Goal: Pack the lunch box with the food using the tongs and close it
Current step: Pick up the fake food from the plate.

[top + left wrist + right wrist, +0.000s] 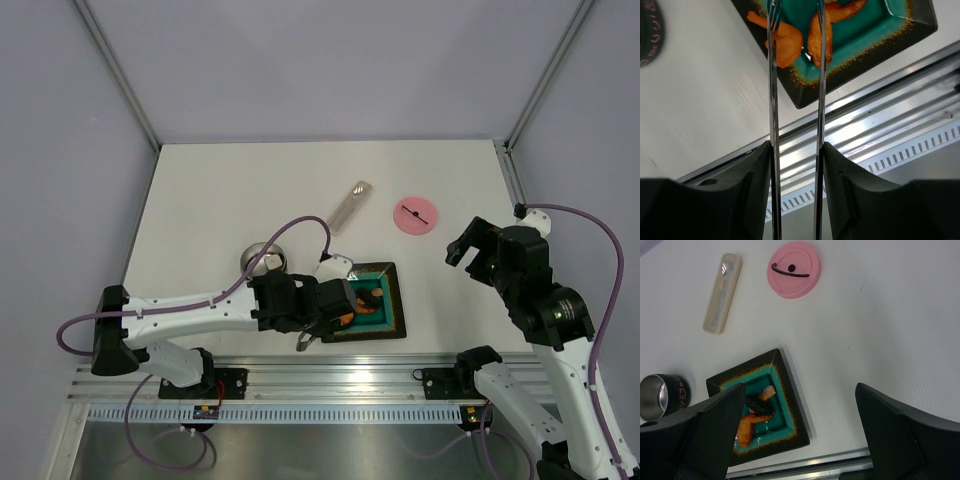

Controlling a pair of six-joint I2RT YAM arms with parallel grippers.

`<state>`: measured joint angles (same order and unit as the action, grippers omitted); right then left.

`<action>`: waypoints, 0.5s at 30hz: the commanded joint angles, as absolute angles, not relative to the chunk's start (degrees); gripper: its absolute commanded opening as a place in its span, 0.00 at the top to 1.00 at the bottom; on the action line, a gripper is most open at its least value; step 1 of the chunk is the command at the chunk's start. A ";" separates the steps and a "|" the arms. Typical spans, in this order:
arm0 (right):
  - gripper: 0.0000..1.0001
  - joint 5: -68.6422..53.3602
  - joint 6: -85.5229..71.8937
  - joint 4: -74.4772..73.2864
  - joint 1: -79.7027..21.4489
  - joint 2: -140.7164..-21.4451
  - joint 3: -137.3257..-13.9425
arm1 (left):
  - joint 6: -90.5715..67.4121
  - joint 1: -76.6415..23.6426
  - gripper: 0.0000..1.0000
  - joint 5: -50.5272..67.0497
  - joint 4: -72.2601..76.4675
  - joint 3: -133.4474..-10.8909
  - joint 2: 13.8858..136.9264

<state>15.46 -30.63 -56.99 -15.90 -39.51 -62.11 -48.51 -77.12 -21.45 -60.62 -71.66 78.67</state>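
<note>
Clamping the long, slim silver tongs [772,125] between its black fingers [757,170], the left gripper [796,155] presses on the outside of the two thin arms, which run forward side by side with a gap between them. It hangs over the near edge of the square teal plate with a dark rim [805,97]. The tong tips reach the orange food pieces [787,40] on the plate; whether they touch or pinch a piece cannot be told. In the right wrist view the plate also carries a dark piece [756,402] and a pale piece [769,392] beside the orange ones. The small round lunch box tin [263,258], shiny steel inside with a dark patterned side, stands uncovered on the white desk [250,190] just left of the plate. Its flat pink round lid with a black handle [416,215] lies well apart, beyond the plate on the right. A flat beige case holding a silvery utensil [350,205] lies to the left of the lid. The right gripper [800,390] hovers above the desk right of the plate, jaws spread wide and grasping nothing.
</note>
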 commanded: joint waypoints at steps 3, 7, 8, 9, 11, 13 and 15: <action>0.00 16.43 -31.20 -57.57 -15.91 -38.59 -62.58 | -50.36 -77.78 0.52 -16.44 -51.42 -72.52 78.40; 0.01 16.44 -31.46 -57.39 -15.91 -37.62 -62.31 | -52.99 -77.78 0.44 -16.61 -47.38 -70.67 77.17; 0.01 16.35 -31.55 -57.48 -15.91 -37.53 -62.31 | -53.78 -77.70 0.43 -16.79 -47.03 -70.75 77.25; 0.00 16.26 -31.47 -57.57 -15.91 -37.62 -62.40 | -54.14 -77.70 0.43 -16.96 -47.20 -70.84 77.78; 0.01 16.08 -31.55 -57.57 -15.91 -37.79 -62.40 | -54.40 -77.52 0.41 -17.31 -47.37 -71.19 78.57; 0.01 15.91 -31.64 -57.57 -15.91 -37.88 -62.32 | -55.02 -77.26 0.40 -17.58 -47.29 -71.19 79.36; 0.01 16.00 -31.64 -57.66 -16.00 -37.79 -62.31 | -56.60 -76.29 0.40 -17.40 -46.94 -70.84 79.37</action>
